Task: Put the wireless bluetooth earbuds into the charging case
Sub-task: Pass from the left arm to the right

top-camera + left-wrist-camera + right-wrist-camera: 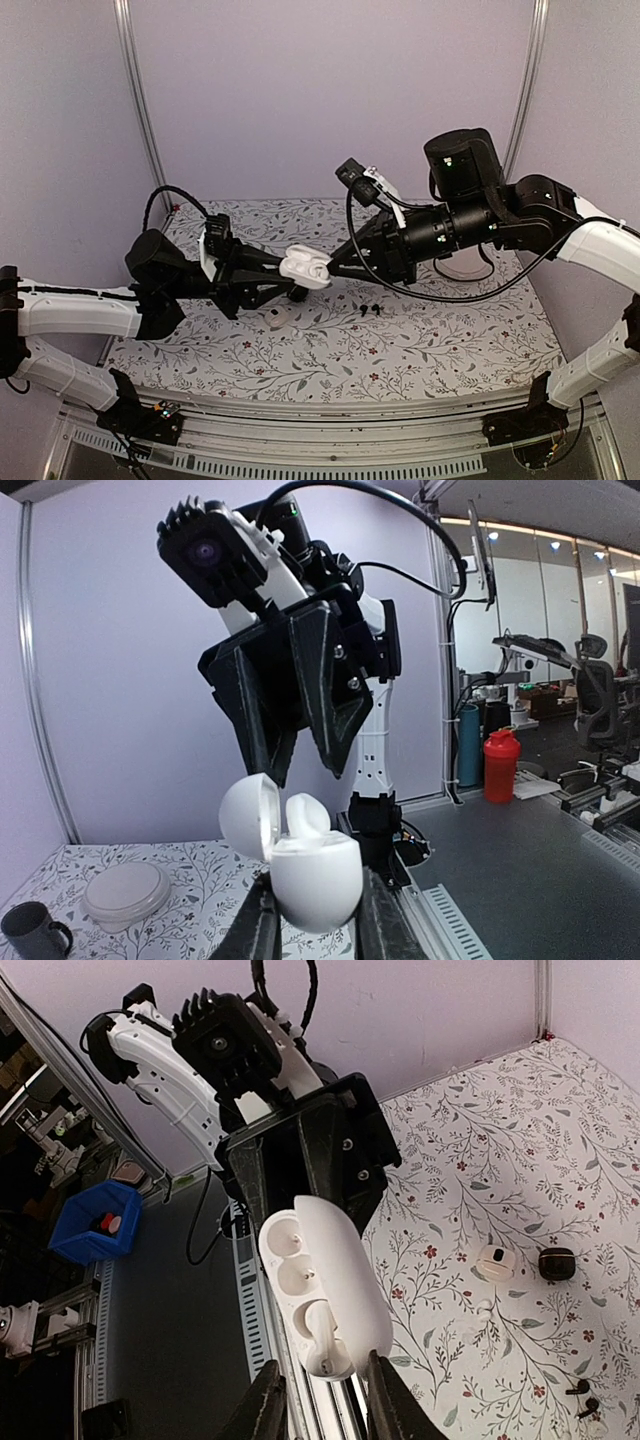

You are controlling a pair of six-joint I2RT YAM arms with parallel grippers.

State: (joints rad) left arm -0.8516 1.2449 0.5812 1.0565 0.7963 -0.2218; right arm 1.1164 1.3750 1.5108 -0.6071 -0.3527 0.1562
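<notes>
Worktop: we see a floral-patterned surface, with both arms reaching in over it from the near edge.
Black earbuds: a pair lying loose and close together on the worktop, nearer to us than the held case and a little to its right.
Small white object: on the worktop below the left arm's claw; we cannot tell what it is.
Loose white earbud: on the worktop just beside the small white object.
Round black case: on the worktop just beside the small white object, on its far side.
Left claw: closed on the lower body of the charging case, one finger on each side, holding it off the worktop.
Charging case: white and pebble-shaped, lid hinged open, in mid-air between the two claws.
Seated white earbud: standing in the open case, its top above the rim.
Right claw: meets the case's open side from the right. Its jaws stand partly apart on either side of the case's end, and we cannot tell whether they pinch anything.
Grey mug: on the worktop beyond the held case, as the left wrist camera sees it.
Round white dish: just beside the mug.
</notes>
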